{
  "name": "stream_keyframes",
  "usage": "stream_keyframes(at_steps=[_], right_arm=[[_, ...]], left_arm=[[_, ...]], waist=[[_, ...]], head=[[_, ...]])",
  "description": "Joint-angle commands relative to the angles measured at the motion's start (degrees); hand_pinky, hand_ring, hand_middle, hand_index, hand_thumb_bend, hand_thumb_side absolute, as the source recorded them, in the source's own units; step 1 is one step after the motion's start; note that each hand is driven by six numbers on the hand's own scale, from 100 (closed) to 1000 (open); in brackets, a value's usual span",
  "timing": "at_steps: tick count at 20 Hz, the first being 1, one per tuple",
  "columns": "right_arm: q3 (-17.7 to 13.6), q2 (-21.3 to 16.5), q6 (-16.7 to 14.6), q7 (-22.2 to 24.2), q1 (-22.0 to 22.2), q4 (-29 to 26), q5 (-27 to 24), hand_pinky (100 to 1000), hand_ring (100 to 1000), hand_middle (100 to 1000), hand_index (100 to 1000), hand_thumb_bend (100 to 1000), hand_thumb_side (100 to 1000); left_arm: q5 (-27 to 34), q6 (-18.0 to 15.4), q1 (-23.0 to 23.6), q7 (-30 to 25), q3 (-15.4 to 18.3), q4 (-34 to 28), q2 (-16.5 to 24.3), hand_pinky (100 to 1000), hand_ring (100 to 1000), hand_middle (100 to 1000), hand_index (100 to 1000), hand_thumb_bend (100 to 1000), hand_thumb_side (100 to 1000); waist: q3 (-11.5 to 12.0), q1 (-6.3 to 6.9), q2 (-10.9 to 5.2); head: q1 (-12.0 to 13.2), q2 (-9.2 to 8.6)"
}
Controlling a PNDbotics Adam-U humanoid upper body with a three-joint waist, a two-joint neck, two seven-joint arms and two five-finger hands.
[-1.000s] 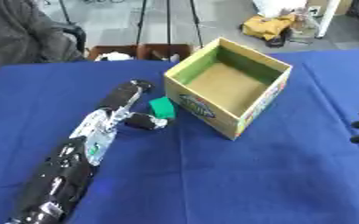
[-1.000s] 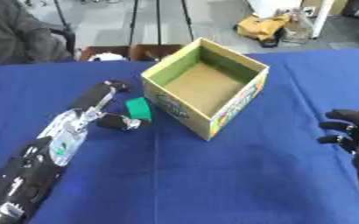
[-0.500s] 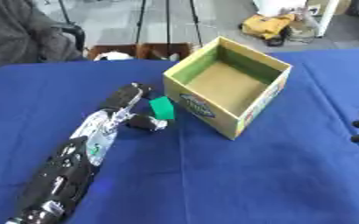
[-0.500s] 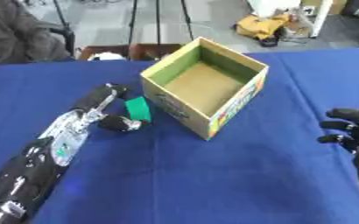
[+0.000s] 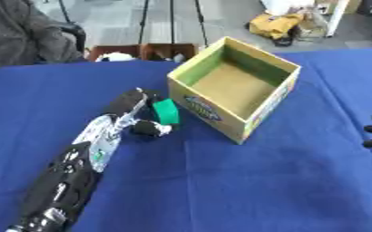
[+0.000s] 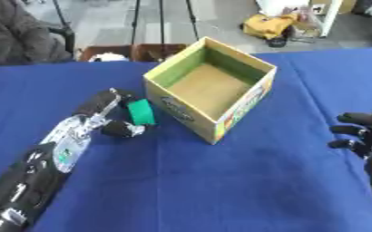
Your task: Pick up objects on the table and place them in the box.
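Your blue table cloth (image 5: 221, 190) covers all. The left hand (image 6: 114, 115) pinches the green block (image 6: 140, 112) just left of the open box (image 6: 209, 86). The right eye view shows more of your right hand (image 6: 364, 133), fingers spread. Beyond the box stand tripod legs (image 5: 145, 20).

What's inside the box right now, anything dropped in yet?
Nothing visible in the box: the brown floor that shows is bare. Its near walls hide the strip of floor just behind them. The green block is outside, beside the box, pinched in the left hand.
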Motion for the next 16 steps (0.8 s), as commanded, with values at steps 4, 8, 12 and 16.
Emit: stream_keyframes(at_steps=[4, 8, 12, 16], right_arm=[[-0.1, -0.7, 0.0, 0.1, -0.5, -0.7, -0.2, 571, 700, 694, 726, 100, 865], [-0.1, -0.7, -0.1, 0.0, -0.4, -0.7, -0.2, 571, 700, 694, 726, 100, 865], [-0.2, -0.7, -0.1, -0.1, -0.3, -0.7, -0.2, 571, 700, 694, 726, 100, 865], [-0.3, -0.6, -0.1, -0.1, -0.2, -0.6, -0.2, 571, 700, 694, 726, 100, 864]], left_arm=[[0.1, 0.1, -1.1, 0.1, 0.3, -0.5, 0.5, 534, 574, 435, 644, 543, 469], [0.5, 0.5, -0.9, 0.3, 0.4, -0.7, 0.6, 521, 533, 383, 582, 424, 393], [1.2, 1.2, -0.9, 0.5, 0.4, -1.6, 0.8, 505, 497, 329, 525, 254, 296], [2.3, 1.6, -0.8, 0.4, 0.3, -2.9, 1.3, 495, 478, 300, 496, 152, 251]], waist=[[0.0, -0.08, -0.93], [0.0, -0.08, -1.03], [0.2, -0.1, -1.15], [0.3, -0.15, -1.25]], head=[[-0.1, -0.12], [-0.3, -0.06], [-0.5, 0.04], [-0.6, 0.11]])
